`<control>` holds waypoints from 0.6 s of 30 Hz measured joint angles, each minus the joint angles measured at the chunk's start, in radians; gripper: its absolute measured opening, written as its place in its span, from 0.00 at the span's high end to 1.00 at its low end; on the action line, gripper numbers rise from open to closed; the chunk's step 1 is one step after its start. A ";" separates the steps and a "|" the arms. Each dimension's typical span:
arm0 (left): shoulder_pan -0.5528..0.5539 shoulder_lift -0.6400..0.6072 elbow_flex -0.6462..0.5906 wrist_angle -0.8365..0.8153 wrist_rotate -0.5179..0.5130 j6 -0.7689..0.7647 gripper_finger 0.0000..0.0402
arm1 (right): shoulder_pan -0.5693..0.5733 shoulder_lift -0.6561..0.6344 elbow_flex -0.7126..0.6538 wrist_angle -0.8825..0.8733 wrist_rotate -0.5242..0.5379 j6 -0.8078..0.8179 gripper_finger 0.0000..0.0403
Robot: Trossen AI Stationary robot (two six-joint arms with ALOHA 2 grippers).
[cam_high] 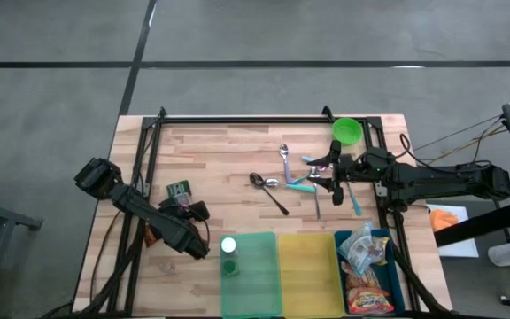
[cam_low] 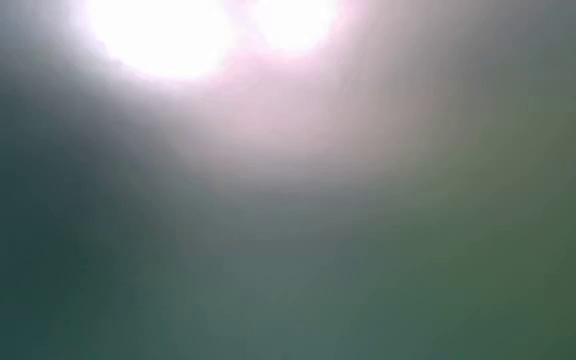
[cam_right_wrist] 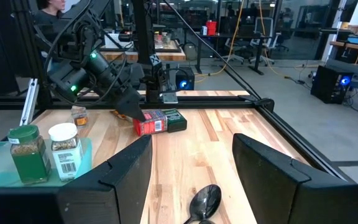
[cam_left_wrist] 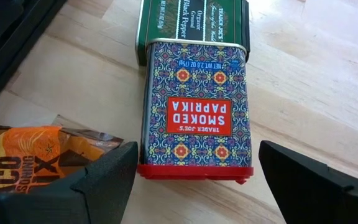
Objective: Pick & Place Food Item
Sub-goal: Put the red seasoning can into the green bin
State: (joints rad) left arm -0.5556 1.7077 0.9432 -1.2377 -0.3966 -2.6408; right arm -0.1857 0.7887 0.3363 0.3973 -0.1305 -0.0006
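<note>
A smoked paprika tin with a red lid lies flat on the wooden table, end to end with a green black pepper tin. An orange taco seasoning packet lies beside them. My left gripper is open and slants down over the paprika tin's red-lid end, one finger standing on either side with a gap to each. The right wrist view shows the paprika tin under the left gripper. My right gripper waits open and level above the cutlery at the table's right.
Along the near edge stand a green tray holding two spice jars, a yellow tray and a blue tray with snack packets. A green bowl and spoons lie at the far right. A black frame rail borders the table.
</note>
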 joint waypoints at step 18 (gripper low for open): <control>0.005 -0.001 0.000 0.064 -0.015 0.098 0.16 | 0.000 0.000 0.000 0.000 0.000 0.000 0.45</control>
State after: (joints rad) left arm -0.5510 1.7066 0.9432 -1.1740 -0.4114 -2.5427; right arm -0.1859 0.7887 0.3363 0.3973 -0.1307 -0.0005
